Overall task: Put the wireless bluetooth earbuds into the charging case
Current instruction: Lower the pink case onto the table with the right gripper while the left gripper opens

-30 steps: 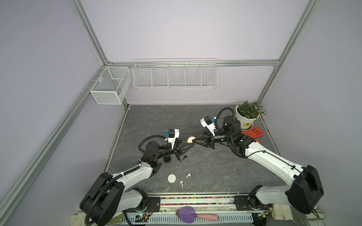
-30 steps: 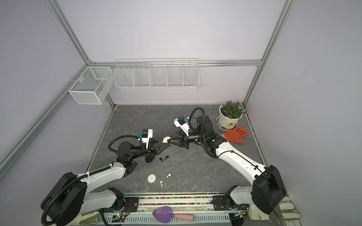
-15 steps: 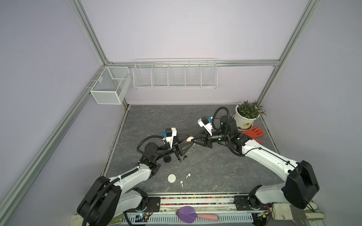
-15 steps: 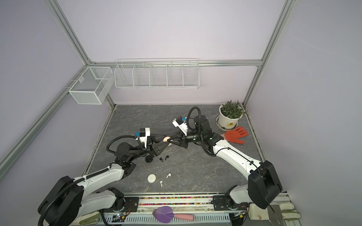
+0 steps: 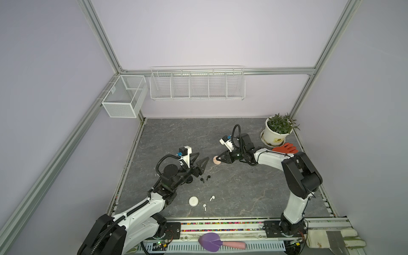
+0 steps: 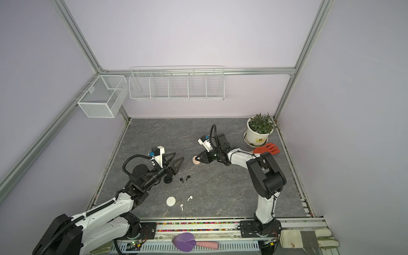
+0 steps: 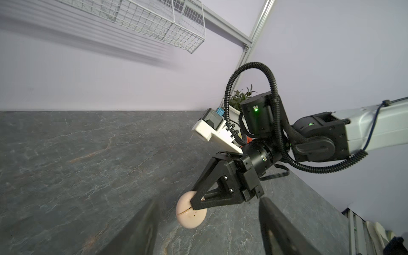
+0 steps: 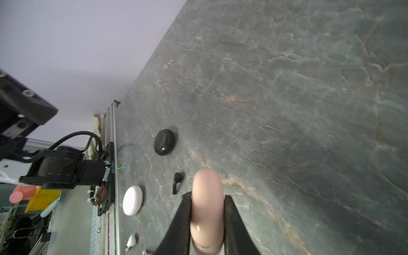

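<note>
My right gripper (image 5: 219, 158) (image 6: 198, 158) (image 8: 207, 196) is shut on a pale pink charging case (image 5: 216, 161) (image 6: 195, 161) (image 7: 191, 215) (image 8: 206, 187), gripped edge-on near the middle of the table. My left gripper (image 5: 202, 155) (image 6: 179, 155) (image 7: 207, 202) stands open a short way left of it, with nothing between its fingers. Two black earbuds (image 5: 202, 180) (image 6: 182, 180) (image 8: 177, 179) lie beside a black case (image 6: 167, 180) (image 8: 164, 142). Two white earbuds (image 5: 212, 198) (image 6: 189, 197) (image 8: 131, 241) lie beside a white case (image 5: 193, 201) (image 6: 171, 201) (image 8: 132, 200).
A potted plant (image 5: 278, 130) and a red glove (image 5: 286, 148) sit at the back right. Wire baskets (image 5: 197, 84) hang on the back wall. A purple trowel (image 5: 209, 239) lies beyond the front rail.
My left gripper has opened and drawn back to the left, away from the pink case. The right gripper still holds the case in about the same place.
</note>
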Controlling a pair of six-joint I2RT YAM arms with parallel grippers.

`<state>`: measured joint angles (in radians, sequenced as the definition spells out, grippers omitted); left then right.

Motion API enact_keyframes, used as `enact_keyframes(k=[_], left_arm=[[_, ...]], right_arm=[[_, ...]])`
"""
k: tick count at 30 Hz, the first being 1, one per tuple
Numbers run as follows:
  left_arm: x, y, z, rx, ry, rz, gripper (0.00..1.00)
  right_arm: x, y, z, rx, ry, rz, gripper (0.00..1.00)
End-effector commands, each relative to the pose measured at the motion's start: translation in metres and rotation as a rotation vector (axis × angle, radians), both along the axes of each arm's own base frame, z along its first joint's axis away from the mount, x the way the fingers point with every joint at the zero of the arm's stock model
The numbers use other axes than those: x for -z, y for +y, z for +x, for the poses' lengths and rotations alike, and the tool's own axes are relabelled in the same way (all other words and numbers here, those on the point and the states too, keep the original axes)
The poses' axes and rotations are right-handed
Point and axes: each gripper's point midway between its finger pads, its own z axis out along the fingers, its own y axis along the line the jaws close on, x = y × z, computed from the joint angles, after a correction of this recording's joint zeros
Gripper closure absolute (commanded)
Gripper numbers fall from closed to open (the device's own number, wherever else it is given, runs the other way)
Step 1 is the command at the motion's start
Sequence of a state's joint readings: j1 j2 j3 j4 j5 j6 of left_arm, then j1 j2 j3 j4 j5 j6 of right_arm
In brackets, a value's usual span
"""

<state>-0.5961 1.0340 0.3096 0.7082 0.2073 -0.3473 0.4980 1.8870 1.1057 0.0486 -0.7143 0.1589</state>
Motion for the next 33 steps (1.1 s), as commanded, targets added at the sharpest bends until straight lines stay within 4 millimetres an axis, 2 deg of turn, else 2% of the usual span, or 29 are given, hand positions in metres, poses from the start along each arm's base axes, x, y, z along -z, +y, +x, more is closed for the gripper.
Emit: enact_keyframes(k=[1, 6, 11, 17, 25, 33], left_arm=[[0.0, 0.002, 0.01, -0.04, 0.033, -0.045, 0.29], [0.004, -0.001, 0.011, -0.031, 0.032, -0.055, 0.29], [0.003, 0.0, 0.009, -0.031, 0.024, -0.044, 0.29], [0.004, 0.002, 0.009, -0.04, 0.021, -0.036, 0.29], [0.004, 0.004, 0.01, -0.051, 0.017, -0.027, 0.29], [0.007, 0.007, 0.009, -0.066, 0.027, -0.021, 0.28]], right_arm=[[0.007, -0.003, 0.019, 0.04, 0.005, -0.016, 0.77], [0.027, -0.009, 0.029, 0.06, 0.045, -0.038, 0.77], [0.036, -0.016, 0.038, 0.084, 0.065, -0.046, 0.74], [0.042, -0.021, 0.045, 0.106, 0.088, -0.047, 0.69], [0.05, -0.03, 0.047, 0.137, 0.124, -0.08, 0.54], [0.043, -0.042, 0.051, 0.173, 0.113, -0.162, 0.46]])
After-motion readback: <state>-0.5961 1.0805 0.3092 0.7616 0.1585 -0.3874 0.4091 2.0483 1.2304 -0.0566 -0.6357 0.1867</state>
